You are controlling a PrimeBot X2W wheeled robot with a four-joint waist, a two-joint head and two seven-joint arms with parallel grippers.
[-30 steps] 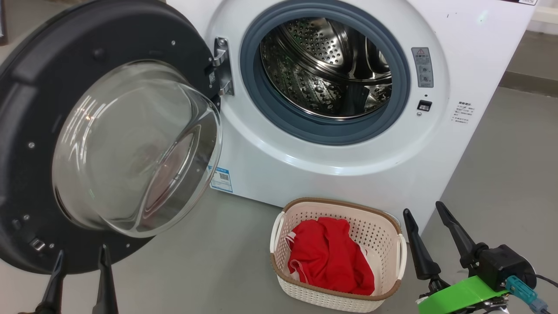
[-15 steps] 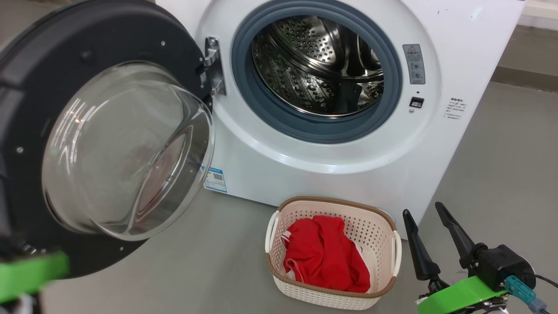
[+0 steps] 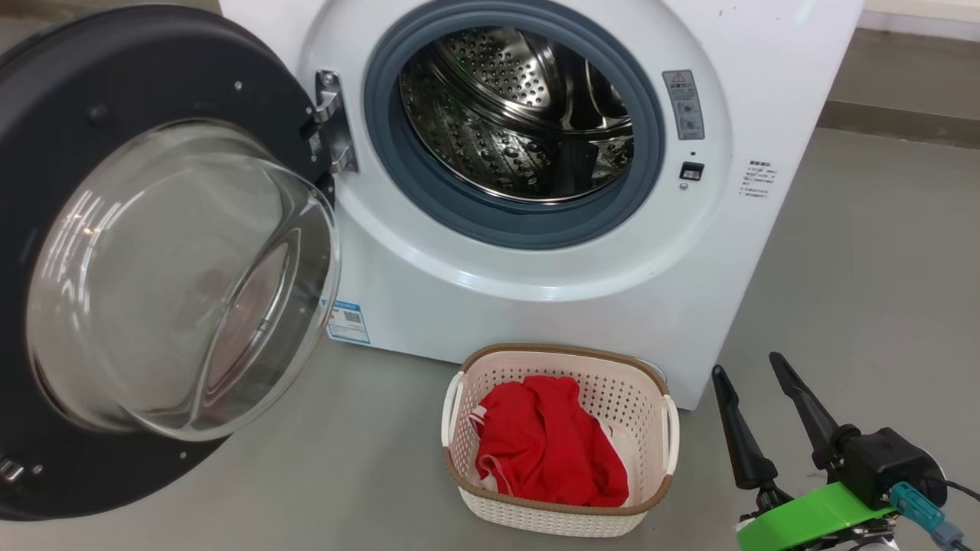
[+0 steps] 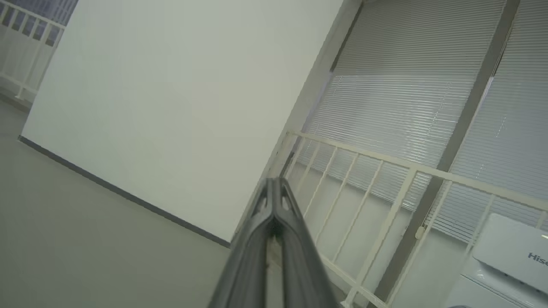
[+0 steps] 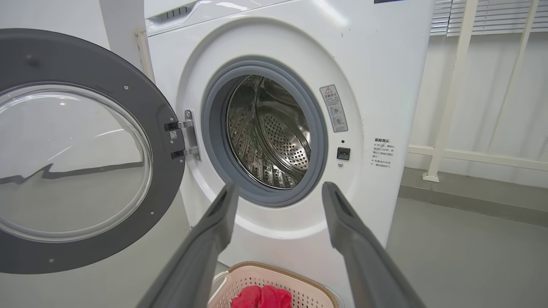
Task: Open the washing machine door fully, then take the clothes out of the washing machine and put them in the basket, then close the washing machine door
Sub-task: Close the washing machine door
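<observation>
Clothes (image 3: 543, 440) are being contained in the basket (image 3: 536, 520), which is being supported by the floor (image 3: 880, 268) just before the washing machine (image 3: 536, 291). Washing machine door (image 3: 115, 69) is being seen swung wide at left. Right gripper (image 3: 746, 364) is being held with fingers apart near the basket. Left gripper (image 4: 274, 184) is being held with fingers together, aimed at a railing (image 4: 385, 160).

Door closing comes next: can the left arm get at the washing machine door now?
Probably not yet: the left tool, shut, points at a wall and railing, not at the washing machine door.

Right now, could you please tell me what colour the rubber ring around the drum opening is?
The rubber ring is grey-blue, clearest in the head view.
</observation>
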